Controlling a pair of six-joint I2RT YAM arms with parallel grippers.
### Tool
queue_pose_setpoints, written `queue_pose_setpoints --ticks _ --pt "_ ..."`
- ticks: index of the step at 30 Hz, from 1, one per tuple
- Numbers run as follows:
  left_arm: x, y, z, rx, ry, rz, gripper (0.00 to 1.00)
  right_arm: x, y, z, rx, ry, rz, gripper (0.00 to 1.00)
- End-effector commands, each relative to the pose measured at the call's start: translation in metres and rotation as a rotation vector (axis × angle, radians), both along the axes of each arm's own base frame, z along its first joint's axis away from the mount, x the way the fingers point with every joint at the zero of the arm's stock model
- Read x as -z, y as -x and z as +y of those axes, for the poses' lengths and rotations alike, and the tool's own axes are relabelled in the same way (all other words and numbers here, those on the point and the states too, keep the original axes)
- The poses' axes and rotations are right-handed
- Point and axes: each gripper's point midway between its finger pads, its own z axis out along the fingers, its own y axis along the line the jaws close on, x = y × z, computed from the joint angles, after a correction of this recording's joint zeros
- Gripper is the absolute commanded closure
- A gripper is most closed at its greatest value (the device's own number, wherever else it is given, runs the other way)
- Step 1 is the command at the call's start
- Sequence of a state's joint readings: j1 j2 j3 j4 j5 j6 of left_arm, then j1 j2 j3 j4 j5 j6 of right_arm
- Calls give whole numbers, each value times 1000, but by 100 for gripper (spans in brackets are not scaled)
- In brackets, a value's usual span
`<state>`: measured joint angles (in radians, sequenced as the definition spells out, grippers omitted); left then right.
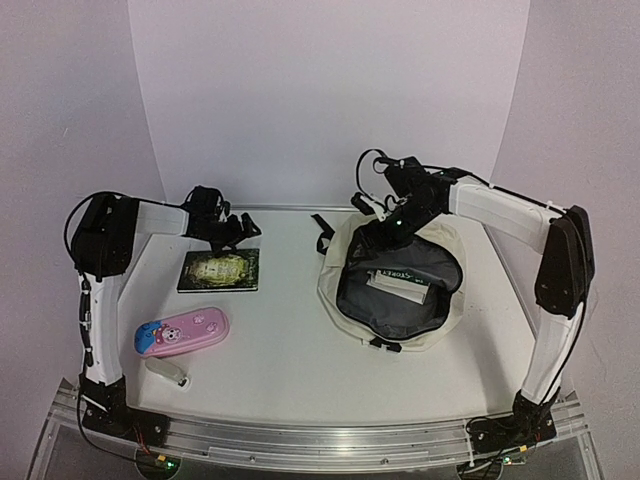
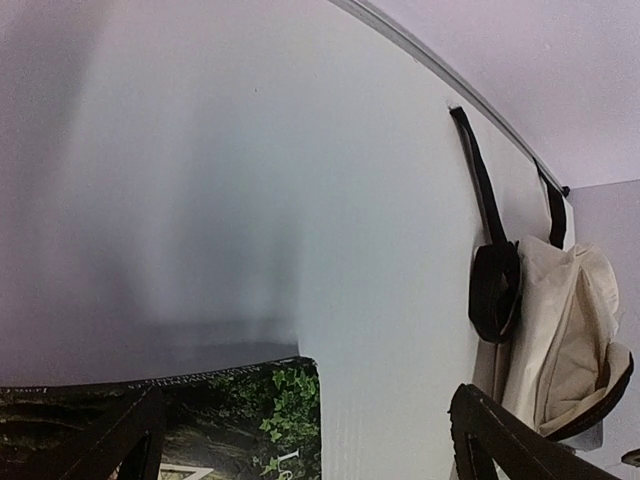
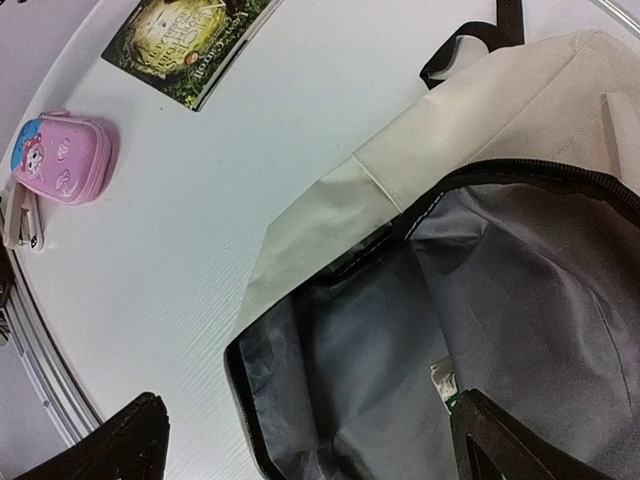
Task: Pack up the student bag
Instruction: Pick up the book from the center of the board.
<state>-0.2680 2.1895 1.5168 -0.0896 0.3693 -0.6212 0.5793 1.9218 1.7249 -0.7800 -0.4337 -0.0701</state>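
My left tool (image 1: 225,232) hangs open over the far edge of the book (image 1: 219,269), far left on the desk (image 1: 290,345). A pink case (image 1: 182,332) lies nearer. On the right the bag (image 1: 335,262) lies unzipped, its grey lining showing and a second book (image 1: 400,281) inside. My right tool (image 1: 392,228) hovers open above its far rim.

Evenly and brightly lit from above, soft grey shadows cast on the table (image 1: 290,350), wrist views bent at the edges, nearest parts blurred.
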Motion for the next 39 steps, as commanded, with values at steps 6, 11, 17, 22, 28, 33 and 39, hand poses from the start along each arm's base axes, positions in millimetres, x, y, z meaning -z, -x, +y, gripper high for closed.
queue_pose_setpoints --ticks 6,11,17,22,28,33,39 --pt "-42 50 61 -90 -8 67 0 -5 -8 56 4 -83 15 3" --pt "-36 77 109 -196 -17 100 0 -8 -12 100 16 -167 33 3" --pt "-12 100 125 -252 -23 153 0 4 -25 141 46 -226 48 8" --pt "4 111 135 -290 -44 180 0 28 -34 165 77 -230 35 11" --pt "25 108 142 -282 -111 221 0 62 -53 176 128 -225 20 13" --pt "27 109 154 -309 -165 217 0 86 -61 183 159 -223 49 14" --pt "27 105 171 -340 -243 215 0 112 -70 183 203 -194 49 18"
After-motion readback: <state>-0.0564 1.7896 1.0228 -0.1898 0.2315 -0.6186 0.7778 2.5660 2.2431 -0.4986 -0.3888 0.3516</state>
